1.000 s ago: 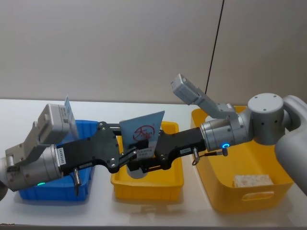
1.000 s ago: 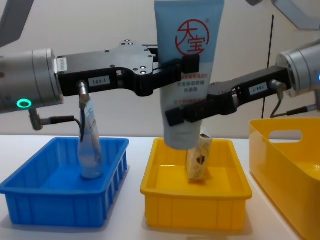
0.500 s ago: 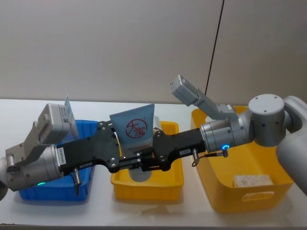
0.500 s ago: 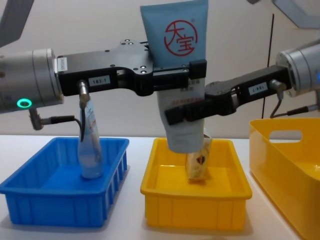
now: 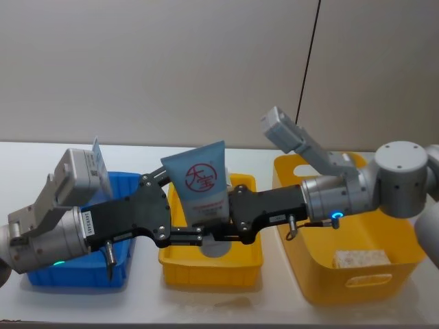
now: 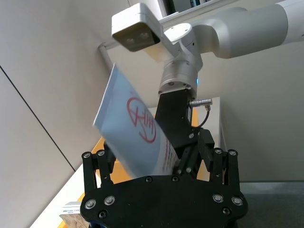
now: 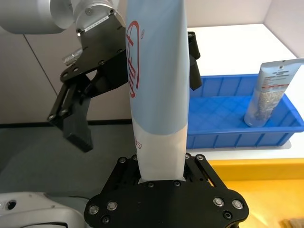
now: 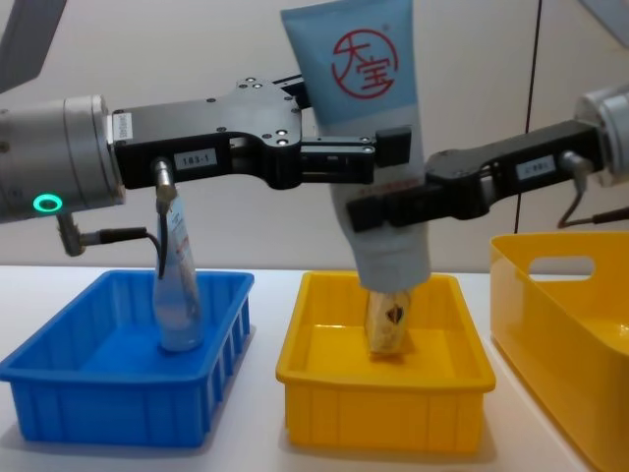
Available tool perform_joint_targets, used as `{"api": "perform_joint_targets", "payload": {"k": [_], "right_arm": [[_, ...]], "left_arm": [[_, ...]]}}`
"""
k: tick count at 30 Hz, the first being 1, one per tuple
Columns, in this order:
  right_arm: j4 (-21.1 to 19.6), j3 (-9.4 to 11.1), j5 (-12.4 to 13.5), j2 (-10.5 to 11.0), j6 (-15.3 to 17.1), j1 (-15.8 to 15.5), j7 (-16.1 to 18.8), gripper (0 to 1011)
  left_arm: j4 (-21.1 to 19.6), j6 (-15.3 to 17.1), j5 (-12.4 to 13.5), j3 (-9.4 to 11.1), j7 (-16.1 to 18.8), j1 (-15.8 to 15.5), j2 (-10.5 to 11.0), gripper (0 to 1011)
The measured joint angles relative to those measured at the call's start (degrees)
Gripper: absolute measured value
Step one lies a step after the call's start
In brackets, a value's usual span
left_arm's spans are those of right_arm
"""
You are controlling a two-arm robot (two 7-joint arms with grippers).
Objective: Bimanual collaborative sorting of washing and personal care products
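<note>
A pale blue tube (image 5: 200,185) with a red circle logo hangs upright above the small yellow bin (image 5: 206,271). My right gripper (image 5: 223,223) is shut on its lower end, as the right wrist view shows (image 7: 161,178). My left gripper (image 8: 393,147) reaches in from the left with its fingers open on either side of the tube's (image 8: 369,88) middle. A second clear-blue tube (image 8: 177,285) stands in the blue bin (image 8: 98,393). One beige marbled carton (image 8: 390,320) leans in the small yellow bin (image 8: 383,413). Another carton (image 5: 360,259) lies in the large yellow bin (image 5: 343,288).
The three bins stand in a row on the white table: blue on the left, small yellow in the middle, large yellow (image 8: 570,324) on the right. Both arms cross above the middle bin. A plain wall is behind.
The right arm has drawn back to the right, carrying the tube's lower end with it, so the tube tilts the other way. The left gripper's fingers have let go and stayed in place.
</note>
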Motion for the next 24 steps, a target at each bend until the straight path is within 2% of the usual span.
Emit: {"api": "perform_joint_targets", "payload": {"k": [16,24], "right_arm": [[-8.8,4.8,3.3,5.5,-1.2,-6.5,-4.9,284],[-13.3,8.3,4.6,8.1,-1.8,-11.3,-11.0,268]], "left_arm": [[0.0,0.0,0.0,0.0,0.0,0.0,0.0,1002],[0.0,0.0,0.0,0.0,0.0,0.0,0.0,1001]]}}
